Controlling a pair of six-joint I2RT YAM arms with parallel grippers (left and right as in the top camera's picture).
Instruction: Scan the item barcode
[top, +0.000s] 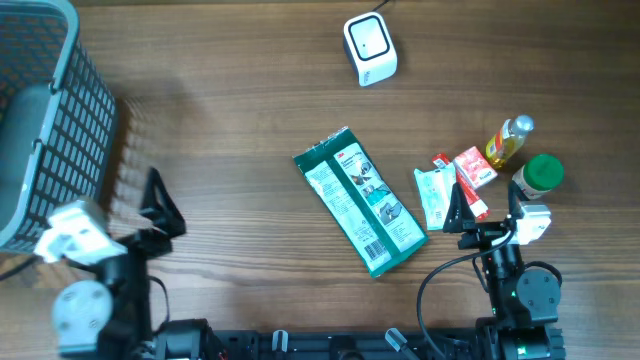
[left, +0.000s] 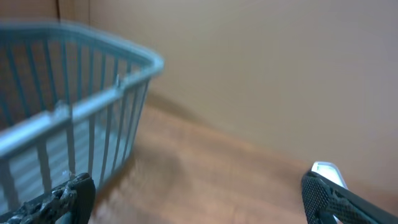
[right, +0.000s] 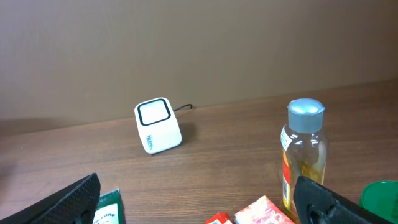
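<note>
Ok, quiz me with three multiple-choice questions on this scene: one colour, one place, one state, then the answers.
1. The bottle has a cap coloured: A) red; B) silver-grey; C) black.
2. The white scanner stands: A) on the table, apart from the green package; B) on top of that package; C) touching the bottle.
3. The right gripper is: A) open; B) shut on the bottle; C) shut on the package.
Answers: 1 B, the right wrist view shows it; 2 A, wood surrounds it overhead; 3 A, its fingers stand wide apart.
</note>
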